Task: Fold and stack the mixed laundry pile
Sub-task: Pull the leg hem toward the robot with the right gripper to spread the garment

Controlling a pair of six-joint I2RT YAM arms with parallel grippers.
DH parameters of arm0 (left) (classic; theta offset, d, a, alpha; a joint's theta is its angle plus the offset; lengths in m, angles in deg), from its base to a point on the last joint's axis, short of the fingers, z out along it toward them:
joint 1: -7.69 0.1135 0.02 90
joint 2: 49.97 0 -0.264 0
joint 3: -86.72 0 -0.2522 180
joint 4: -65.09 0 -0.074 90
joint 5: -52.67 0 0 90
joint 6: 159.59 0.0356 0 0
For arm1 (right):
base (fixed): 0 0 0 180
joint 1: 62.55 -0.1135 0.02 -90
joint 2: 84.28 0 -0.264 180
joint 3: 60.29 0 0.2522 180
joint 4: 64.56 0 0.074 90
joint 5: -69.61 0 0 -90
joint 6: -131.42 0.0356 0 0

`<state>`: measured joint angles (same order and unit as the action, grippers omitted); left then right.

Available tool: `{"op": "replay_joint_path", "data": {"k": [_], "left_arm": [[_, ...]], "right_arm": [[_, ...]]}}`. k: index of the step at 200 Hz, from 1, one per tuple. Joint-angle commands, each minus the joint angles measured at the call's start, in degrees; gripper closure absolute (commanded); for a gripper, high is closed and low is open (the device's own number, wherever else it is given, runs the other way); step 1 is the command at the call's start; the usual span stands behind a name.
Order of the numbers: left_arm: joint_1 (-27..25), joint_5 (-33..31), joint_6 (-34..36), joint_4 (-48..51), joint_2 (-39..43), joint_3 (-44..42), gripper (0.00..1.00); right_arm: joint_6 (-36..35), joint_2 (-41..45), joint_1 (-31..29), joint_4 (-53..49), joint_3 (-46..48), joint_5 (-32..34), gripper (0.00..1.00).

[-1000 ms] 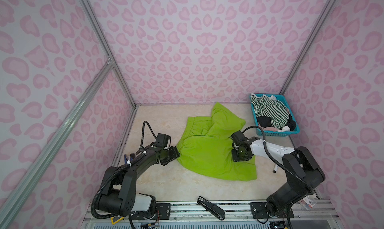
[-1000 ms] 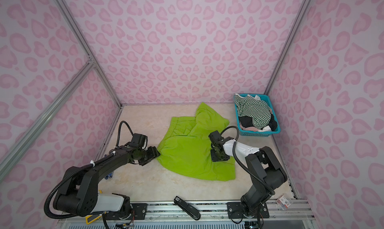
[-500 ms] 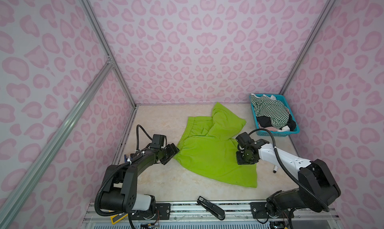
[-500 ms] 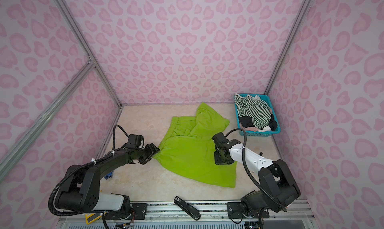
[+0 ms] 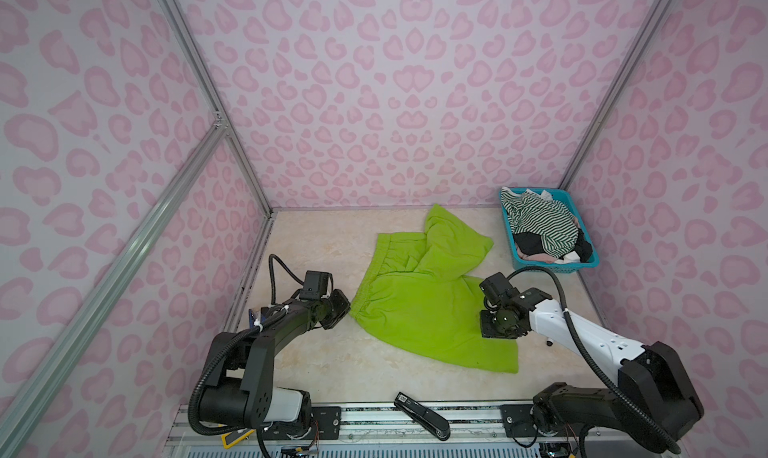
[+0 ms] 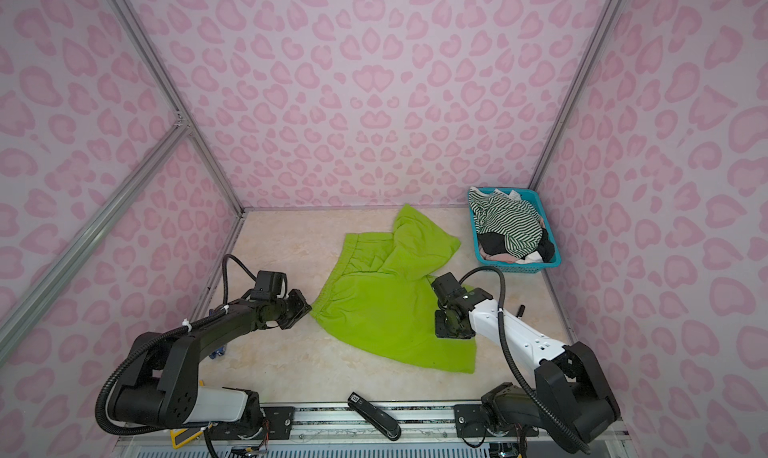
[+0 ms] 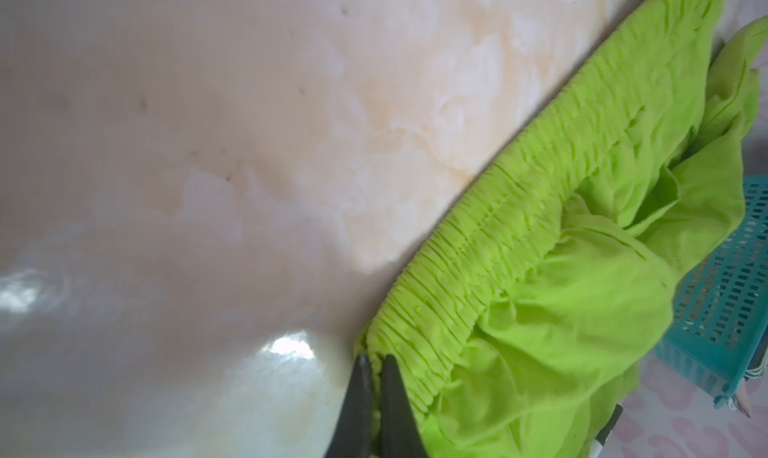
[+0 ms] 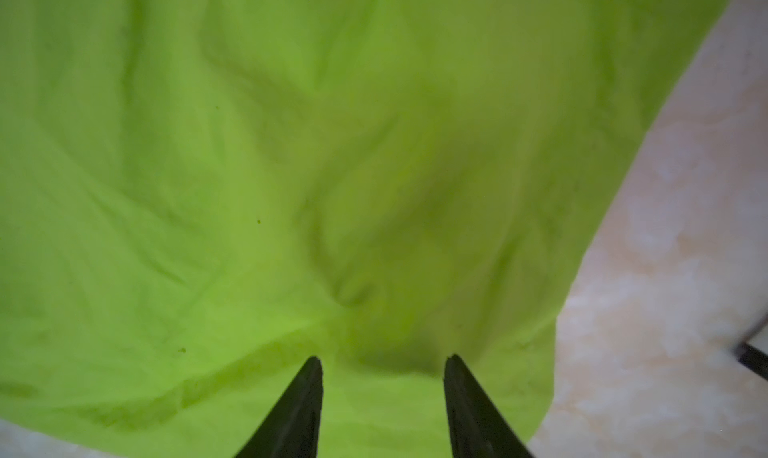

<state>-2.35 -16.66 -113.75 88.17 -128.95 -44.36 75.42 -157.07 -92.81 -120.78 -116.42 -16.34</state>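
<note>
The lime-green shorts (image 5: 415,310) (image 6: 374,310) lie spread on the marble floor, one leg folded over toward the back. My left gripper (image 5: 343,306) (image 6: 305,308) (image 7: 376,362) is shut on the near corner of the gathered elastic waistband (image 7: 519,210). My right gripper (image 5: 494,331) (image 6: 446,329) (image 8: 384,359) is open, tips down over the shorts' right leg (image 8: 291,165), with a small pucker of cloth ahead of them. The rest of the laundry pile, a striped top (image 5: 540,223) (image 6: 507,223) over black and beige-pink clothes (image 5: 536,257), fills the teal basket (image 5: 557,267) (image 6: 519,265).
The basket stands in the back right corner against the wall (image 5: 665,186). A black stapler-like tool (image 5: 422,414) (image 6: 376,420) lies on the front rail. A small black item (image 5: 549,343) (image 6: 519,310) sits on the floor beside the right arm. Pink patterned walls enclose three sides.
My left gripper moved up to the waistband corner and shut on it. The right gripper slid toward the front along the shorts' leg, staying open; the cloth shifted slightly.
</note>
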Motion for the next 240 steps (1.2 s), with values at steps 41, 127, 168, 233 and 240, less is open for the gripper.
{"op": "replay_joint_path", "data": {"k": [41,127,168,233,240], "left_arm": [[-0.02,-10.1,9.05,13.92,14.05,3.87,0.97],[-0.01,-13.89,9.55,20.47,24.99,-0.7,0.97],[0.02,-14.54,8.93,19.85,24.75,-1.48,0.97],[0.0,-17.94,7.86,20.44,24.25,-1.97,0.97],[-0.06,-17.99,7.77,20.36,24.16,-2.04,0.97]], "right_arm": [[5.38,5.0,-0.04,-5.53,4.7,-0.11,0.48],[14.84,5.14,-12.7,-7.69,6.25,-3.62,0.46],[19.72,5.62,-18.37,-11.92,6.23,-1.42,0.46],[26.26,4.68,-23.16,-10.69,8.39,-1.56,0.47],[26.38,3.98,-23.33,-9.0,8.9,-2.59,0.48]]}}
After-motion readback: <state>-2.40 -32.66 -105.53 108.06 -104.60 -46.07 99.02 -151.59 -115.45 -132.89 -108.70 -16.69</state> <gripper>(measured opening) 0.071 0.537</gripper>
